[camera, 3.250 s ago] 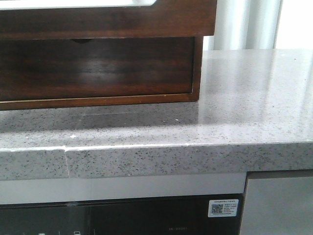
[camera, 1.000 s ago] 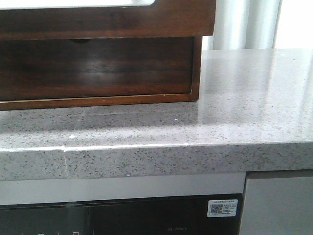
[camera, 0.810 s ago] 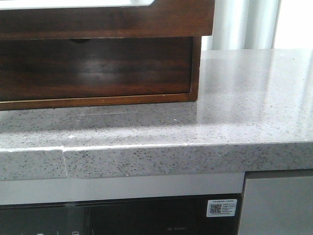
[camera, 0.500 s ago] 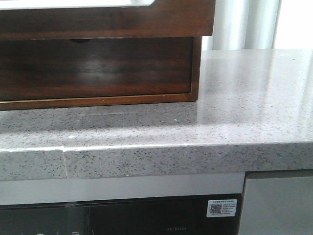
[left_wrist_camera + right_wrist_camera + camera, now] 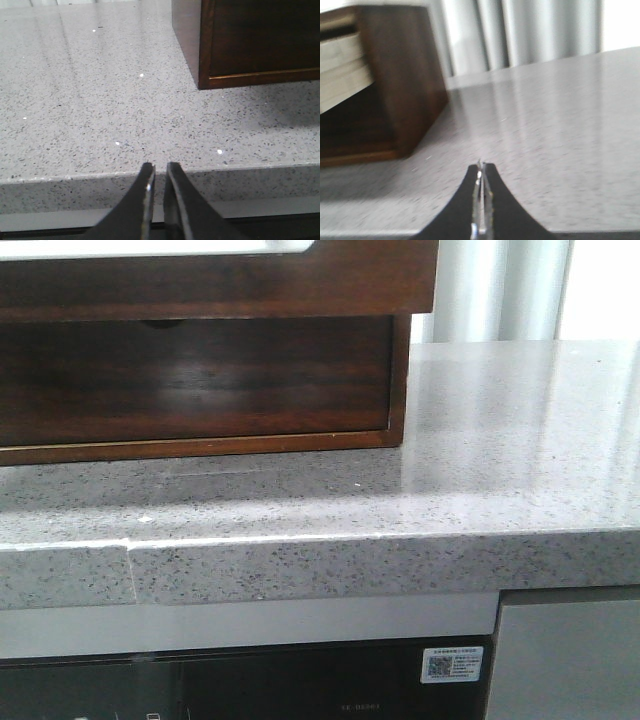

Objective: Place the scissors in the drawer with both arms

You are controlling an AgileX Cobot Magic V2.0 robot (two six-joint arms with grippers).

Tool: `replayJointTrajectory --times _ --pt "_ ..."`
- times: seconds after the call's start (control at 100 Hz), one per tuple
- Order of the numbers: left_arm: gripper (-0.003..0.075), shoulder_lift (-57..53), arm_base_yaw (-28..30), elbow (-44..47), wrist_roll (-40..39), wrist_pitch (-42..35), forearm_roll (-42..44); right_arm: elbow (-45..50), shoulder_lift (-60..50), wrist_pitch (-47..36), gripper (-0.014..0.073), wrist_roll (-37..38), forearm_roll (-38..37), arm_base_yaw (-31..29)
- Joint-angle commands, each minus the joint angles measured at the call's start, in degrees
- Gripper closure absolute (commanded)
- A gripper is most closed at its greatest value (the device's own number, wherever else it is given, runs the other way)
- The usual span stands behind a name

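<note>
Grey speckled stone countertop (image 5: 500, 440) spans the front view, with a seam in its front edge at 8 o'clock. Wooden cabinet (image 5: 398, 390) stands on it at 11 o'clock. Below the edge: pale panel (image 5: 250, 625), dark glossy appliance front (image 5: 300, 685) bearing a QR sticker (image 5: 450, 664). Pale curtain (image 5: 500, 290) at 1 o'clock.

A speckled grey stone counter (image 5: 500, 440) carried the scene, its polished top catching pale streaks of reflected light. A fine seam (image 5: 131, 575) cut down its front edge on the left. Standing directly on the slab was the wooden cabinet (image 5: 200, 380), dark brown with a lighter trim along its base, set toward the left and back. To the cabinet's right the glossy top ran on to the frame's edge, showing only specks and glints.
</note>
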Motion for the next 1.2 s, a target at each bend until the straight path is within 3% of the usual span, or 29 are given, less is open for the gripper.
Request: replayJointTrajectory --times 0.0,0.24,0.41,1.19 --pt "0.0717 -1.94 -0.50 0.95 -0.55 -3.52 0.03 0.59 -0.21 -2.75 0.0690 0.63 -1.95 -2.90" --pt "0.0717 -1.84 -0.50 0.95 -0.55 -3.57 0.03 0.59 -4.61 10.44 0.0690 -3.56 -1.99 -8.85" --pt "0.0717 -1.84 -0.50 0.95 -0.55 -3.57 0.03 0.59 -4.61 18.29 0.0690 -14.90 3.08 -9.04" --pt "0.0717 -1.84 -0.50 0.95 -0.55 -3.66 0.03 0.59 -4.61 18.29 0.0690 -16.70 4.16 -9.04"
